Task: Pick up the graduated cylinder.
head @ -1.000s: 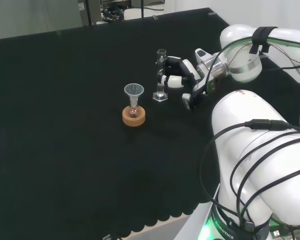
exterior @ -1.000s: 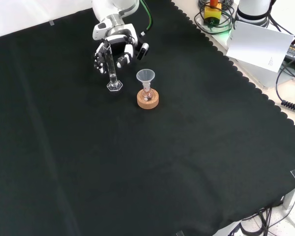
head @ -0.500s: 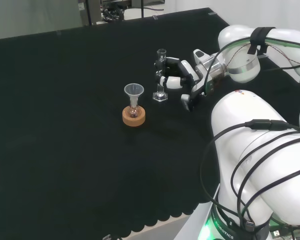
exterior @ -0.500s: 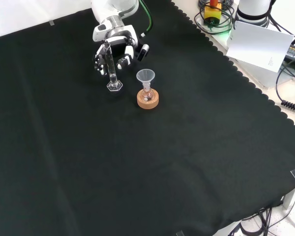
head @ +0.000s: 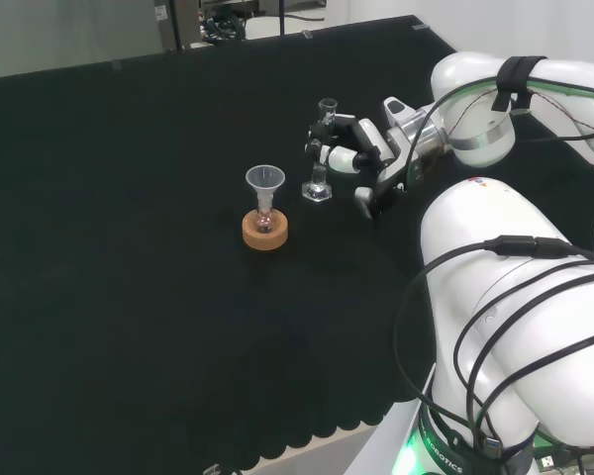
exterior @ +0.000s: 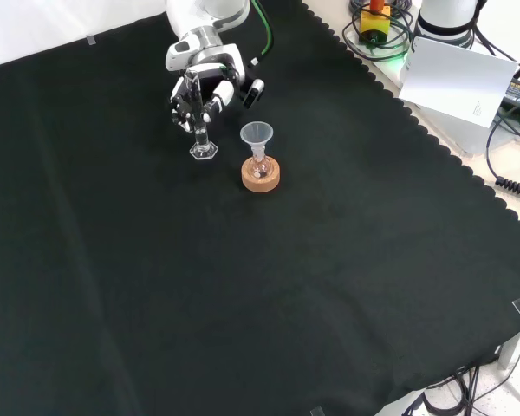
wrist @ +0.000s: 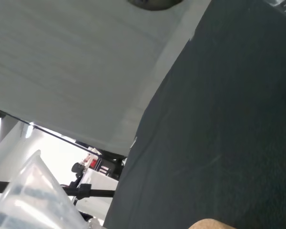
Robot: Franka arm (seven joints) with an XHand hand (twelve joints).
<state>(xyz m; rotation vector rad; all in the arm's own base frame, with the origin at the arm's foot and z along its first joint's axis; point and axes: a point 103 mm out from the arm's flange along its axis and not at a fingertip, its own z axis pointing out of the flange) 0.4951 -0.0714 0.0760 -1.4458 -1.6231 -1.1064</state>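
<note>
I see the black and white hand (exterior: 201, 94) clenched around the tall clear glass graduated cylinder (exterior: 199, 130), standing tilted at 10 o'clock of the clear funnel on its cork ring (exterior: 260, 173), so a crooked lift could topple it.

Even, diffuse overhead light fills the head and front views, and the matte black cloth over the bench (exterior: 329, 286) swallows it, showing almost no cast shadows. Small bright glints mark the clear glass graduated cylinder (exterior: 198, 130) and the clear plastic funnel (head: 264, 179), otherwise hard to make out against the dark. The glossy white arm links (head: 515, 287) carry soft highlights. In the wrist view the funnel's rim is close and blurred, and the pale background is washed out.
</note>
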